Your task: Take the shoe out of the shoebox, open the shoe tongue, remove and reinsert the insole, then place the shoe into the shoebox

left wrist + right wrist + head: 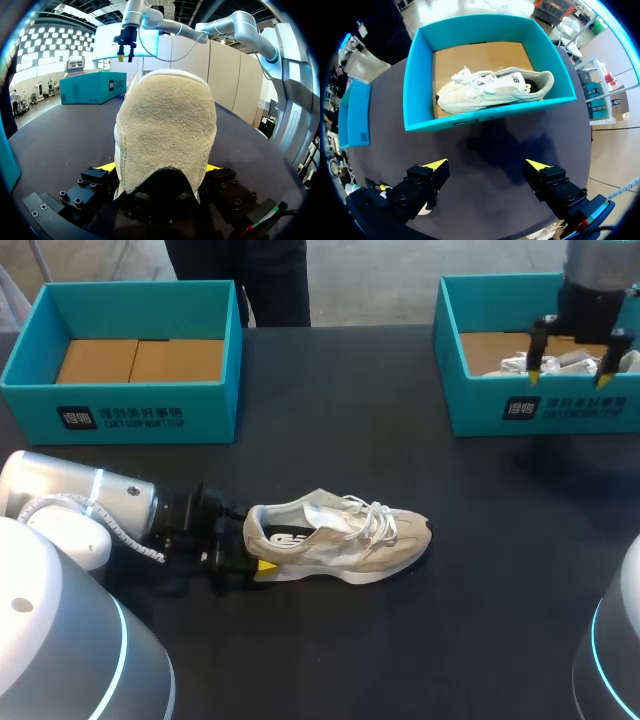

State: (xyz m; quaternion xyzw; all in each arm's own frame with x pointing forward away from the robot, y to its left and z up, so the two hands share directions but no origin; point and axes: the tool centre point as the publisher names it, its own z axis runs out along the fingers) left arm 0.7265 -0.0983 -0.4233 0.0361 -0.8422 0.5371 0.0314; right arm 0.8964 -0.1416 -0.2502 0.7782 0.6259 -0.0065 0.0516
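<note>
Logged left claw (258,550) clamped across the heel of the shoe (335,538), 1 yellow tip on each side, with the shoe on its sole on the worktop (400,440) and its long axis running straight out from the claw, toe toward the right arm's side. Found right claw (571,375) spread wide and empty, hanging over the near wall of the right shoebox (540,410), which held a 2nd shoe (495,90). Judged the laces (372,520) well apart from the right claw, left arm nearer by far.
</note>
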